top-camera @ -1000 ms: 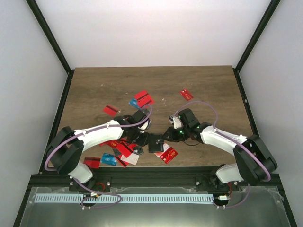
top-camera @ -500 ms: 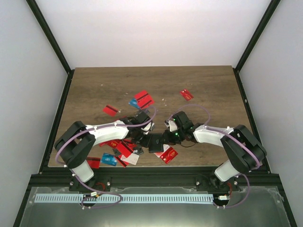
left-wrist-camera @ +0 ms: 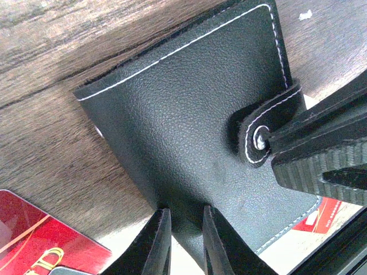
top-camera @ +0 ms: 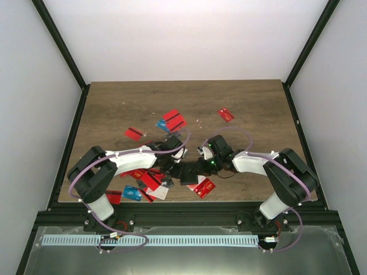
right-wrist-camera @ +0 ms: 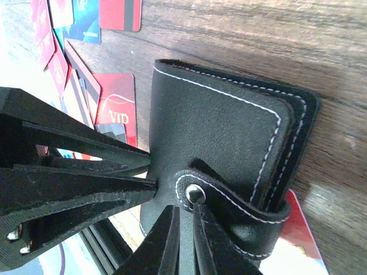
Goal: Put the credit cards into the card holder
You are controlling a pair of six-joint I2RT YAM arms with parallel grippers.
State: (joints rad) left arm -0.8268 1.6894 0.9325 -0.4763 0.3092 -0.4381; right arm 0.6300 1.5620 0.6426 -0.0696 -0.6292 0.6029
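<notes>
Both arms have drawn in on the card holder (left-wrist-camera: 195, 132), which lies closed on the tabletop (top-camera: 126, 103) near the front edge. The left end effector (left-wrist-camera: 186, 223) is at its edge, and the right end effector (right-wrist-camera: 185, 217) has its fingertips at the snap tab (right-wrist-camera: 229, 203). It looks ready to be unsnapped. The credit cards (top-camera: 174, 120) are still scattered outside it.

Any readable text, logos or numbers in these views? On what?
"VIP" (last letter uncertain): white, on the red card left of the card holder, right wrist view.
Gold script on the corner red card, left wrist view: cropped, unreadable.
Card holder: no text, only stitching and a snap.
Scattered cards in the top view: too small to read.
</notes>
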